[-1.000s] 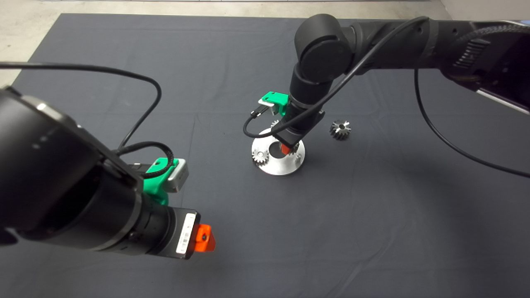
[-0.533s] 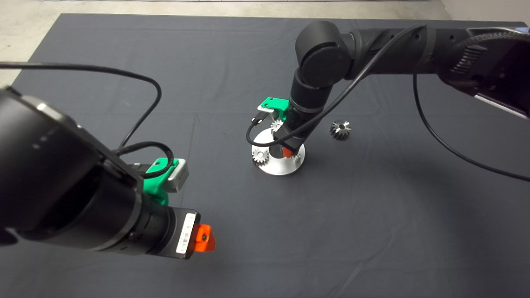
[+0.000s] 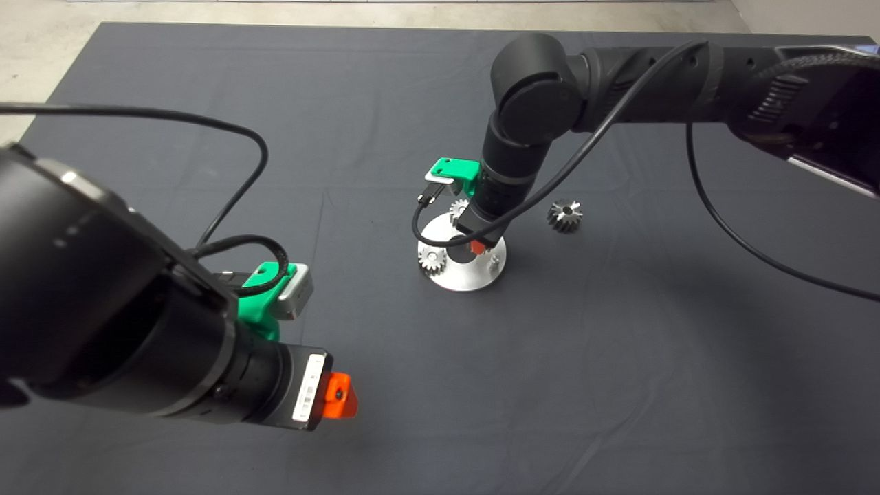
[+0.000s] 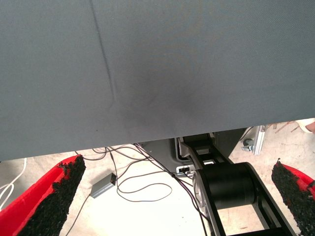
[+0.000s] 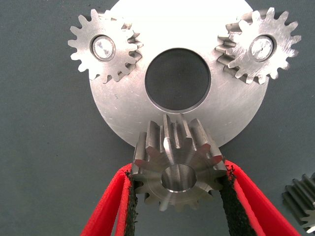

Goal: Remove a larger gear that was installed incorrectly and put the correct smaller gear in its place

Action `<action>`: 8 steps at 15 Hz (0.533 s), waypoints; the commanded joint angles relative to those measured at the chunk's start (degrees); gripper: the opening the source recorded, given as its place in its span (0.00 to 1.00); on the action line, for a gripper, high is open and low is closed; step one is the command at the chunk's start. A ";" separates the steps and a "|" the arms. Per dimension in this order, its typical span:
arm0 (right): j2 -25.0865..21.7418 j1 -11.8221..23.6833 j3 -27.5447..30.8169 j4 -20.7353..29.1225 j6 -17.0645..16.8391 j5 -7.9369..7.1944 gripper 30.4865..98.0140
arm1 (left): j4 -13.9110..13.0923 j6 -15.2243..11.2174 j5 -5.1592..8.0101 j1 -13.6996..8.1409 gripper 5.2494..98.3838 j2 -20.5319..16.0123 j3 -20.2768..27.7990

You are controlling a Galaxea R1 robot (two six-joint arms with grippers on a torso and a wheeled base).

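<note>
Over the mat (image 3: 206, 82), smaller gear (image 5: 178, 171) between right hand (image 5: 179, 196) fingers.

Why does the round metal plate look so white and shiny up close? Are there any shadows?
Right wrist view: light bounces off the round silver metal plate, washing part of it nearly white; the shiny long-toothed silver gear in the right end effector glints too. Left wrist view: a soft shadow darkens the dark grey mat.

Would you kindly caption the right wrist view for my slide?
Right gripper clamps the shiny long-toothed smaller gear above a round steel plate bearing two small pale gears.
</note>
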 commanded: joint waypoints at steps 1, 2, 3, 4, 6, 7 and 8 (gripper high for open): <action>-0.49 1.44 0.05 -2.45 -5.70 -6.98 0.12 | -0.81 -0.19 0.33 -0.83 0.99 0.10 0.79; -0.90 1.43 0.05 -2.45 -7.08 -6.98 0.12 | -0.81 -0.10 0.34 -0.83 0.99 0.10 0.79; -1.08 1.43 0.05 -2.45 -8.12 -6.98 0.12 | -0.89 -0.18 0.33 -0.83 0.99 0.10 0.79; -1.17 1.43 0.05 -2.45 -8.86 -7.04 0.12 | -0.87 -0.13 0.33 -0.83 0.99 0.10 0.79; -1.43 1.43 0.05 -2.45 -9.18 -7.25 0.12 | -0.89 -0.10 0.33 -0.83 0.99 0.10 0.79; -1.43 1.43 0.14 -2.40 -9.50 -7.33 0.12 | -0.81 -0.10 0.33 -0.83 0.99 0.10 0.79; -1.43 1.43 0.14 -2.36 -9.81 -7.33 0.12 | -0.84 -0.12 0.33 -0.83 0.99 0.10 0.79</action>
